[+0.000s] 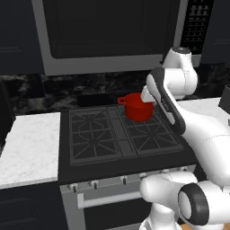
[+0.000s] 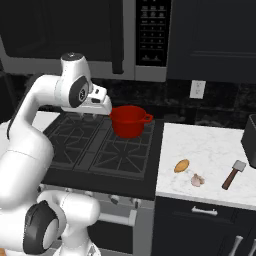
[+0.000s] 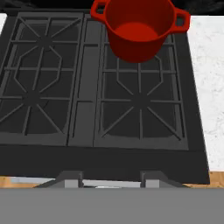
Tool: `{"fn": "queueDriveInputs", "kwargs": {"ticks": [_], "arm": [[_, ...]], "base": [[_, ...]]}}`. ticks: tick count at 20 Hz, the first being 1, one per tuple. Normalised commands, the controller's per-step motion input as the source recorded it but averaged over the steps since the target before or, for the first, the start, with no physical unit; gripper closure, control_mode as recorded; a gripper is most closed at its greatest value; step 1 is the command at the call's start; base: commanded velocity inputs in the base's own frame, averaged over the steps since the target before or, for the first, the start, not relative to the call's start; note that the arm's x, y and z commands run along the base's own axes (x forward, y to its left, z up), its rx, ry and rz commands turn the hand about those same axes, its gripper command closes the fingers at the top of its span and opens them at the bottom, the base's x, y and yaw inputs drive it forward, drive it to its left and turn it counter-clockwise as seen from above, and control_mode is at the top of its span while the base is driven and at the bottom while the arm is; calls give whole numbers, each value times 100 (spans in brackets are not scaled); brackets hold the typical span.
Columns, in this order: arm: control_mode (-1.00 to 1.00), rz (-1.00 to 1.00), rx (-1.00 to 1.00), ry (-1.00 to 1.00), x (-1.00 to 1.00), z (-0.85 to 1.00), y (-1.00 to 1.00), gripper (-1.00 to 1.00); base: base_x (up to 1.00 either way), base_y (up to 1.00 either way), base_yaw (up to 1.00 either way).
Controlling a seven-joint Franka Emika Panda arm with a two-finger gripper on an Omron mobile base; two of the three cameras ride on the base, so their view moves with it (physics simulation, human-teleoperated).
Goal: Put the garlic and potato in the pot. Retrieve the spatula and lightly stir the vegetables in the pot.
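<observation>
The bright-red pot [image 1: 138, 108] [image 2: 129, 121] [image 3: 139, 30] stands empty on the stove's back right burner. On the white counter right of the stove lie a tan potato [image 2: 182, 165], a pale garlic [image 2: 198, 180] just beside it, and a spatula [image 2: 233, 174] with a brown handle and grey blade. My gripper [image 2: 90, 114] [image 3: 111, 181] hangs above the stove just left of the pot, pointing down. Its fingers stand wide apart with nothing between them.
The black stove [image 1: 112, 134] [image 3: 87, 109] has grates and a row of front knobs. White counters flank it on the left [image 1: 27, 143] and right [image 2: 210, 150]. A dark appliance [image 2: 249, 140] stands at the far right counter edge. A microwave [image 1: 112, 31] hangs overhead.
</observation>
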Motion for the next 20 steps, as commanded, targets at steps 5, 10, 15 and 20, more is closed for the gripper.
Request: {"fn": "queueDriveInputs", "kwargs": {"ticks": [5, 10, 15, 20], "arm": [[-100, -17, 21, 0, 2, -40, -68, -100], [-100, -23, 20, 0, 0, -100, -100, -100], [-100, -19, 3, 0, 23, -89, -100, -100], [-100, -16, 1, 4, 52, -47, -100, -100]], "base": [[0, 0, 0], [0, 0, 0], [0, 0, 0], [0, 0, 0]]}}
